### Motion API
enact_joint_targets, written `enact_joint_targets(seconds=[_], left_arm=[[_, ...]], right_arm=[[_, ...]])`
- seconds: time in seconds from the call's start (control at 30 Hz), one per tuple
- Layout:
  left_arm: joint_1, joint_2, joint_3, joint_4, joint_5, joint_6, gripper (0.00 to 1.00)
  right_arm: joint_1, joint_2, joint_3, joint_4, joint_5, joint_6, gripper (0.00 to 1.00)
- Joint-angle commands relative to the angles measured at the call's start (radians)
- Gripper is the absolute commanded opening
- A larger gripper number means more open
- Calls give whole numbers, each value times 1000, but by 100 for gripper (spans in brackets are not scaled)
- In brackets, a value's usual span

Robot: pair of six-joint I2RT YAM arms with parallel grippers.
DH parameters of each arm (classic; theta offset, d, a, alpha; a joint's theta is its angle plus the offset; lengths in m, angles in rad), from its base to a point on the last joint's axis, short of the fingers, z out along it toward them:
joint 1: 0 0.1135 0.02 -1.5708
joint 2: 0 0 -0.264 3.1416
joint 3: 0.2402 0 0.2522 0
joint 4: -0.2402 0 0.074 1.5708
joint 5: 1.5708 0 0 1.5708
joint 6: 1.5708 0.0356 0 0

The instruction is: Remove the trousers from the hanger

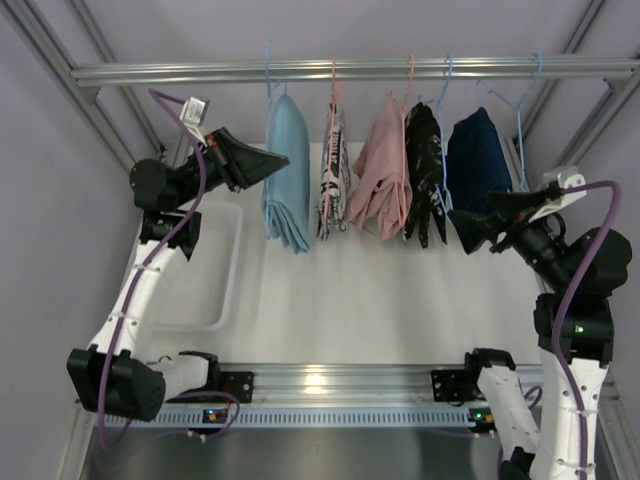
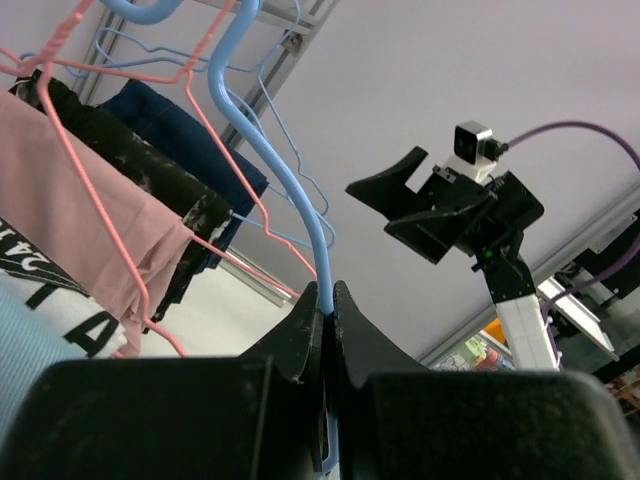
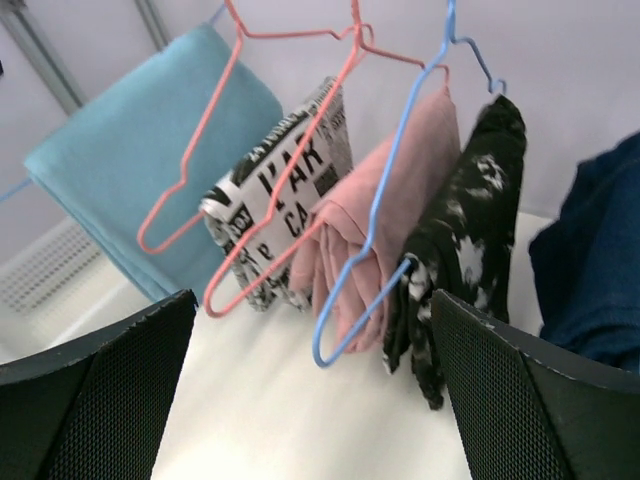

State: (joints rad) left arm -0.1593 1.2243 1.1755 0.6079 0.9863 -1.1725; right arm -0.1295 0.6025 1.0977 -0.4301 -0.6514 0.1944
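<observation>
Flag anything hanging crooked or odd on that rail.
The dusty pink trousers hang skewed, bunched and slanting sideways on their tilted pink hanger; the light blue trousers hang straight. Nothing looks torn or dropped.

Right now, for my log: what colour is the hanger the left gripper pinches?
Light blue; the hanger in the left gripper shows best from the left wrist.

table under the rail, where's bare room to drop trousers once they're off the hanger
Bare white tabletop runs from under the hanging garments to the near frame, between the arms. The tray at left looks empty. Crowded along the rail: five garments close together, left gripper shut on the blue hanger, right gripper open beside the navy garment.
</observation>
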Motion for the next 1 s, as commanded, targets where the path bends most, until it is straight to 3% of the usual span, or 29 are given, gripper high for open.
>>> enact_joint_targets(seconds=[0.0,0.2,0.27,0.4,0.6,0.73,0.97], left_arm=[[-8,-101,16,75,-58,186,0],[-20,-210,-53,-88,-72,318,0],[-25,-245,-76,-137,-90,344,0],[-28,-292,-92,-209,-116,404,0],[-31,-371,-125,-276,-169,409,0],[-32,-433,-132,-327,-210,412,0],[-32,-485,-120,-384,-258,436,0]], right_arm=[[-13,51,60,171,-88,129,99],[34,140,94,388,-155,376,99],[105,187,109,419,-125,448,99],[403,287,206,410,-21,435,94],[615,463,336,455,33,531,82],[772,583,413,490,71,525,65],[926,743,444,583,90,654,62]])
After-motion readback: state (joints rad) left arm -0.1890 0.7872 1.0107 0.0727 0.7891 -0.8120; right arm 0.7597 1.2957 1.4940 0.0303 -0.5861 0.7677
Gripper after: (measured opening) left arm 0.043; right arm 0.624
